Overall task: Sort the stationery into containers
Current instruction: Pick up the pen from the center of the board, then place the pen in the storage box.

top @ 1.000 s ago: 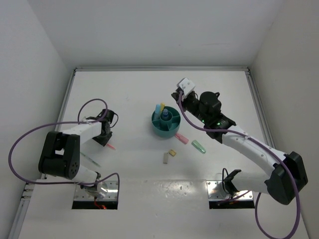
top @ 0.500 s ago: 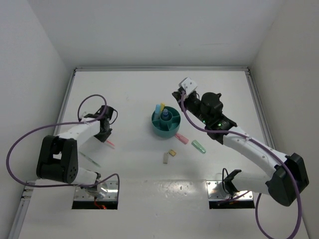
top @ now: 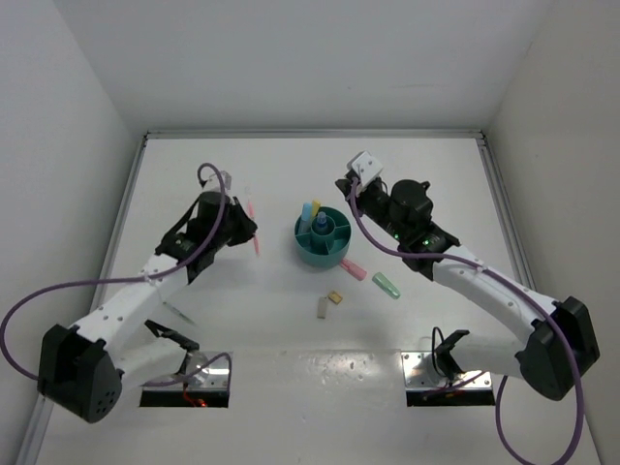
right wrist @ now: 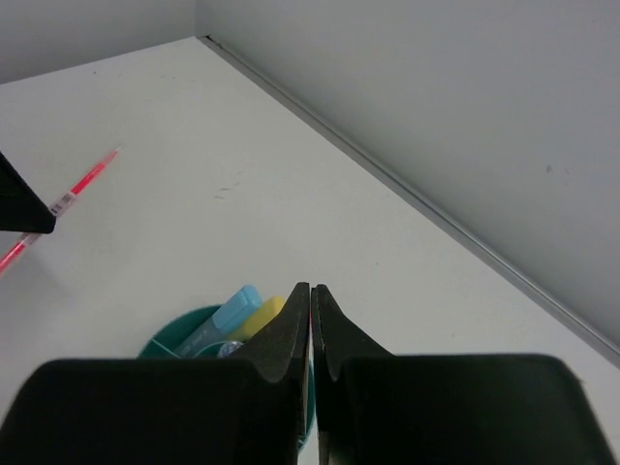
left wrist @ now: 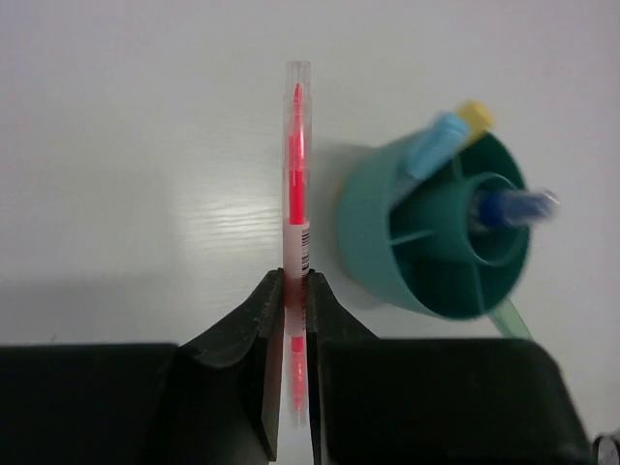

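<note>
The round teal organiser (top: 334,254) stands mid-table with a light-blue marker (top: 308,213), a yellow marker (top: 316,206) and a blue pen (top: 322,225) in it. My left gripper (top: 244,227) is shut on a thin pink pen (left wrist: 295,184), held above the table just left of the organiser (left wrist: 363,242). My right gripper (right wrist: 311,288) hangs shut and empty over the organiser's far side (top: 347,189). A pink marker (top: 354,268), a green marker (top: 387,285), a tan eraser (top: 336,297) and a grey eraser (top: 321,307) lie in front of the organiser.
A thin clear pen (top: 177,310) lies on the table near the left arm's base. White walls close in the table at the left, back and right, with a metal rail (top: 310,135) along the back edge.
My left gripper closed on the pink pen, then lifted it off the table at the left and carried it right, up beside the organiser. The right arm has barely moved.
</note>
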Robot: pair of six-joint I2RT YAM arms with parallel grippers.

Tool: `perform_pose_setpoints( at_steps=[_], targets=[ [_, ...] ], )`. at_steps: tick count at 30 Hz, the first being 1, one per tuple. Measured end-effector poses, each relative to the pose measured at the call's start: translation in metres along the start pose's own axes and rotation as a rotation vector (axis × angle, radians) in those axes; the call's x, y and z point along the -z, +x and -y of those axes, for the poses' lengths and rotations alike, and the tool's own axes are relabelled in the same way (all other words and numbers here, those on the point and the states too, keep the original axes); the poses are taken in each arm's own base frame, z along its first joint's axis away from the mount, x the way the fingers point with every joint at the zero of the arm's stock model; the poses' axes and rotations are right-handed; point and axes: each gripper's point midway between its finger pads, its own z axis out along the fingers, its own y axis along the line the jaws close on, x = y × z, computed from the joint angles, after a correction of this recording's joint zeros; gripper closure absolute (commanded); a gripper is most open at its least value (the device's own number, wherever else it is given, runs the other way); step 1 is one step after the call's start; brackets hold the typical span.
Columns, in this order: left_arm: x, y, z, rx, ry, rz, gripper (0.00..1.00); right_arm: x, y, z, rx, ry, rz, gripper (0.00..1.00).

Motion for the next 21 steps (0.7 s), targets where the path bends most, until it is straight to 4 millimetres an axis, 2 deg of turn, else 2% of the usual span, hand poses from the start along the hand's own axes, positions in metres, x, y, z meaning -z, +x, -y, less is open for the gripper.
perform_pose_setpoints(
  at_steps=[6, 13, 16, 21],
  targets=[
    [0.023, 0.004, 0.076, -0.195, 0.401, 0.132, 1.00, 0.000, 0.010, -0.003, 0.053, -0.030, -0.016, 1.00],
    [0.017, 0.036, 0.128, -0.287, 0.634, 0.171, 1.00, 0.003, 0.026, -0.008, 0.095, -0.078, -0.046, 1.00],
    [0.014, 0.049, 0.137, -0.298, 0.662, 0.214, 1.00, 0.003, 0.027, -0.005, 0.099, -0.078, -0.047, 1.00],
    [0.010, 0.048, 0.132, -0.254, 0.615, 0.352, 1.00, 0.004, 0.029, -0.005, 0.103, -0.087, -0.048, 1.00]
  ],
)
